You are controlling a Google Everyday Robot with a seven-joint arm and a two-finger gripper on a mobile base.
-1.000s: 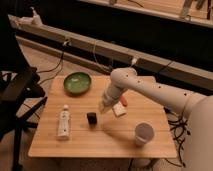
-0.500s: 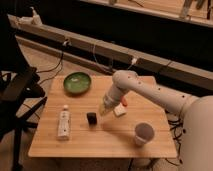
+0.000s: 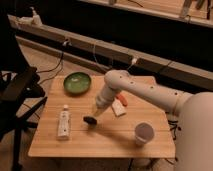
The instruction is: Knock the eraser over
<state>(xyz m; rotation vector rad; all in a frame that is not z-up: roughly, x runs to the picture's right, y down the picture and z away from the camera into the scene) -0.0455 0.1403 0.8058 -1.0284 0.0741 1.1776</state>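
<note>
The eraser (image 3: 90,120) is a small black block on the wooden table (image 3: 105,140), left of centre. It looks low and slightly tilted. My gripper (image 3: 96,114) hangs from the white arm, above and to the right of the eraser.
A green bowl (image 3: 77,82) stands at the table's back left. A white tube (image 3: 64,122) lies at the left. A white flat block (image 3: 118,108) and an orange piece (image 3: 123,99) lie behind the arm. A paper cup (image 3: 144,133) stands at the front right. A black chair (image 3: 20,95) is left of the table.
My gripper has moved to the left toward the eraser. The eraser looks flatter and shifted slightly left.
</note>
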